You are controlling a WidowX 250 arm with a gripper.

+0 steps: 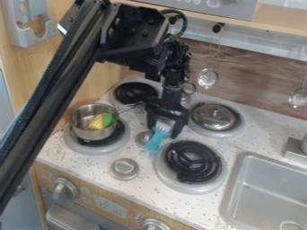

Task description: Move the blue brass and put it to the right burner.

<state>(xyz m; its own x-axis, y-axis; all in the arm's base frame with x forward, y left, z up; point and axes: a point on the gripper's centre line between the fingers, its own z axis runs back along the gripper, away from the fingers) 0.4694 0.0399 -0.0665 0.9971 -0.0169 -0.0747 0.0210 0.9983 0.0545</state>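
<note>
Speckled white stone-look tabletop (pixel 96 158) spreads below a brown wood-grain backsplash (pixel 240 72), with a toy stove and a sink set in it. The landmark is the round black coil burner with a silver rim (pixel 193 161), front and right of the four. Just up and left of that burner hangs the black two-finger pincer (pixel 163 130), at the end of the black jointed robot arm (pixel 135 36), which enters from the upper left. The pincer is grasping the blue brush with pale bristles (pixel 156 140): its head sits between the two fingers, and its blue part slants down toward the burner's left rim. The brush is beside the burner, not on its coils; whether its lower end touches the tabletop, I cannot tell.

Left of the burner, well apart, a round silver metal pot (pixel 85 127) holds a yellow-and-green object (pixel 101 121) and stands on another coil burner (pixel 114 140). A silver-grey round knob (pixel 124 169) is near the landmark burner on its left. Beyond the burner lies a shiny round metal lid (pixel 214 115); farther off, up and left, is a smaller black coil burner (pixel 135 92). Right of the landmark burner is the grey rectangular sink (pixel 267 193).
</note>
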